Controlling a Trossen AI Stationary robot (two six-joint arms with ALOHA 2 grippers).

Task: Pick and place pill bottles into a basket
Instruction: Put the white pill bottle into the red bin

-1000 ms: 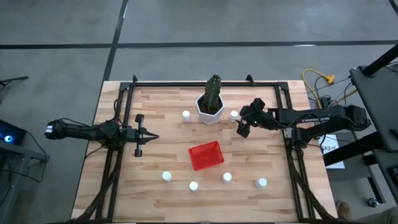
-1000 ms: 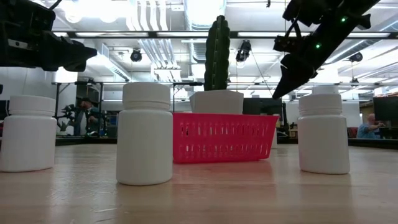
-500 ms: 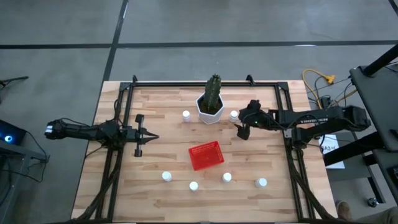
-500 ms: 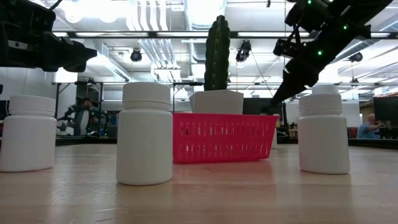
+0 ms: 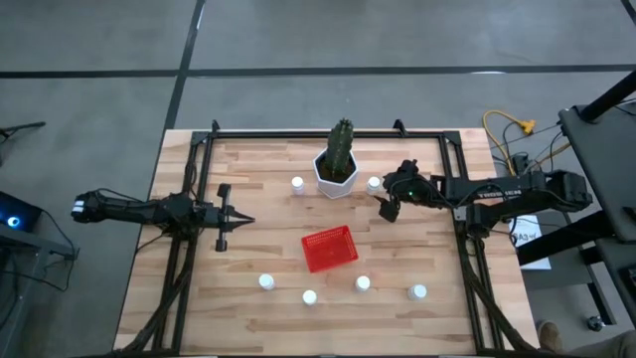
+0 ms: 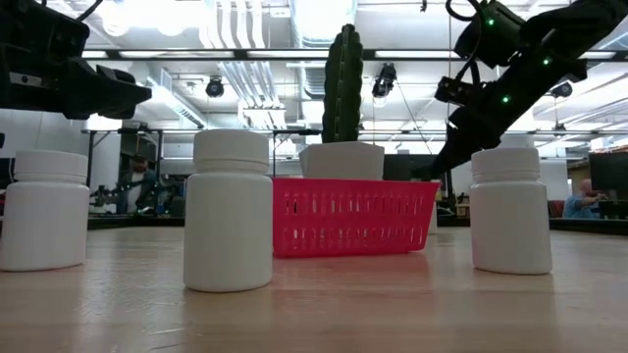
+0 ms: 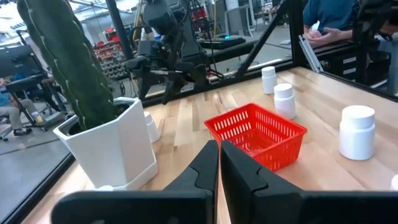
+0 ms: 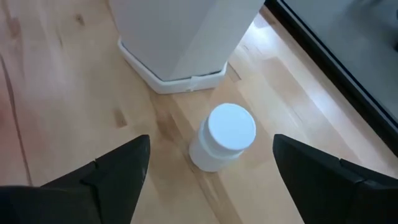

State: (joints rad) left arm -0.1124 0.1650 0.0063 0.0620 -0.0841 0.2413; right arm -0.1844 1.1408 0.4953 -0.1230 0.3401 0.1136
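Observation:
Six small white pill bottles stand upright on the wooden table. Two are beside the plant pot, one on its left (image 5: 297, 183) and one on its right (image 5: 374, 183). The others stand in a row near the front edge (image 5: 266, 281) (image 5: 309, 296) (image 5: 363, 283) (image 5: 418, 292). The red basket (image 5: 329, 248) sits on the table at its middle. My right gripper (image 5: 388, 209) is open, above and just near-right of the bottle on the pot's right (image 8: 224, 143); its fingers (image 8: 118, 168) touch nothing. My left gripper (image 5: 238, 218) is shut and empty at the table's left (image 7: 219, 155).
A white hexagonal pot with a green cactus (image 5: 338, 164) stands at the far middle, close to the two far bottles. A black frame (image 5: 199, 149) runs along the table's edges. There is bare wood between the basket and the front row of bottles.
My right gripper has come down toward the bottle on the pot's right, staying open. The bottles and the basket have not moved.

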